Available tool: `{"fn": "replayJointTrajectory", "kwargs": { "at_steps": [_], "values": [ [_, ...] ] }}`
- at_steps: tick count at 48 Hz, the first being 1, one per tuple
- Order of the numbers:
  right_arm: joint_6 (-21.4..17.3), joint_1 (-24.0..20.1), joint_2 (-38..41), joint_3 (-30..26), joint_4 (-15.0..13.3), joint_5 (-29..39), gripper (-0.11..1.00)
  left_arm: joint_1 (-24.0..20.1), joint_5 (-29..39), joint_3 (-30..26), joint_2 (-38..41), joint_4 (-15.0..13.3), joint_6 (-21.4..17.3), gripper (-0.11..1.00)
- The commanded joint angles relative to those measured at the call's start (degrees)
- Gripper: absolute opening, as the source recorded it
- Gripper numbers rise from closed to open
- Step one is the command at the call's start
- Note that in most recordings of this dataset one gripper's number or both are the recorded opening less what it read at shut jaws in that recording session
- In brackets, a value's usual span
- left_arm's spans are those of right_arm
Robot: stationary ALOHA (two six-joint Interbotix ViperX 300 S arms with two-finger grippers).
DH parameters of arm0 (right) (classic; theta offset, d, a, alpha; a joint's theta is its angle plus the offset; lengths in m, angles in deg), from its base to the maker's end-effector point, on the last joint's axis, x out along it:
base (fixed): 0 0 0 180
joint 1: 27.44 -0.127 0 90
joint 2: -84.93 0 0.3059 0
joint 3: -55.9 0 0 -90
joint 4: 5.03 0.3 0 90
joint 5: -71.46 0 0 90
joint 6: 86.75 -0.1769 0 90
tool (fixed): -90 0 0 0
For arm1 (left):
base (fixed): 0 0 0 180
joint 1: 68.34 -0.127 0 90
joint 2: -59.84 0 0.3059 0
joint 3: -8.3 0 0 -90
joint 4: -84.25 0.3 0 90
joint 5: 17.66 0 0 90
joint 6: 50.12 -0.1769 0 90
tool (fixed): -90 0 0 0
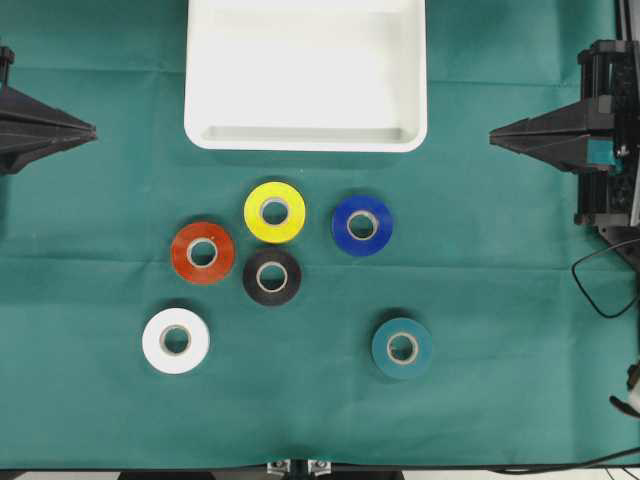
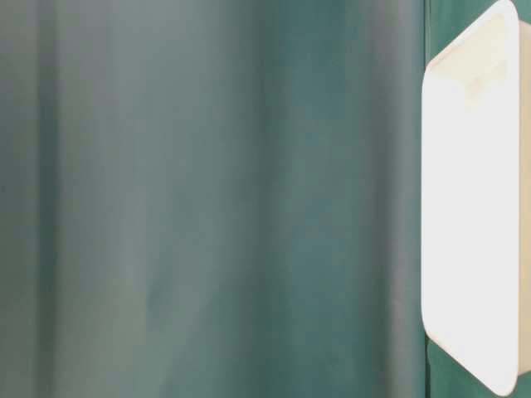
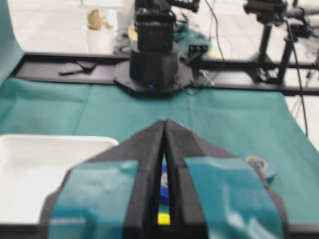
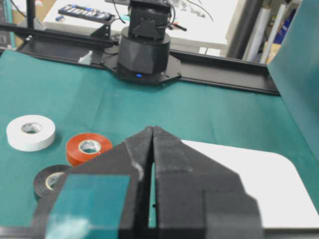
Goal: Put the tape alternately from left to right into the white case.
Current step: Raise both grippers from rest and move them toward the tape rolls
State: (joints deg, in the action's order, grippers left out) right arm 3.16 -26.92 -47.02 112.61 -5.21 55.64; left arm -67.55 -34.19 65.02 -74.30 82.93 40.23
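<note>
Starting from the left is advised: both the left pincer [image 1: 92, 130] and right pincer [image 1: 494, 135] are shut and empty, six rolls lie on the counter [image 1: 90, 260], white case [image 1: 305, 138] unfilled, so the white roll [image 1: 176, 341] should be approached with jaws opened wide.

A matt green cloth [image 1: 90, 300], lightly creased, covers the table. On it the white case [image 1: 305, 138] looks like smooth, faintly glossy plastic. The tape rolls, among them the yellow roll [image 1: 275, 211] and the black roll [image 1: 272, 277], have smooth, slightly shiny sides and pale, papery cores. Both grippers' fingers [image 4: 174, 164] are matt black, patched with teal tape [image 3: 224, 194].
</note>
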Motion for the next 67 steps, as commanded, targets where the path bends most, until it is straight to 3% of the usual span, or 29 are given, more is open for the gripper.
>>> {"fn": "replayJointTrajectory", "kwargs": {
  "at_steps": [1, 21, 26, 31, 36, 40, 48, 67],
  "values": [
    [-0.4, 0.1, 0.4, -1.2, 0.0, -0.3, -0.02, 0.9, -0.2, -0.5, 0.4, -0.1, 0.1, -0.10],
    [-1.4, 0.1, 0.4, -1.5, 0.0, 3.1, -0.02, 1.8, 0.4, -0.4, 0.9, -0.2, 0.7, -0.09],
    [-1.4, 0.0, 0.4, -1.6, 0.0, 3.0, -0.02, 1.8, 0.8, -0.4, 0.9, -0.2, 0.5, -0.01],
    [-1.4, 0.0, 0.4, -1.6, 0.0, 2.9, -0.01, 1.8, 1.4, -0.4, 0.9, -0.2, 0.2, 0.15],
    [-1.4, 0.0, 0.5, -1.6, 0.1, 2.9, 0.15, 1.8, 1.8, -0.2, 0.9, -0.2, 0.1, 0.43],
    [-1.4, 0.1, 0.8, -1.7, 0.1, 2.8, 0.36, 1.8, 1.8, -0.2, 0.9, -0.2, 0.1, 0.66],
    [-1.4, 0.4, 1.6, -1.8, 0.0, 2.8, 0.81, 1.8, 2.6, -0.2, 0.9, -0.2, 0.1, 0.75],
    [-1.7, 0.4, 2.8, -3.1, 0.0, 3.3, 0.82, 1.8, 4.8, -1.4, 0.9, -0.3, 0.4, 0.76]
  ]
}}
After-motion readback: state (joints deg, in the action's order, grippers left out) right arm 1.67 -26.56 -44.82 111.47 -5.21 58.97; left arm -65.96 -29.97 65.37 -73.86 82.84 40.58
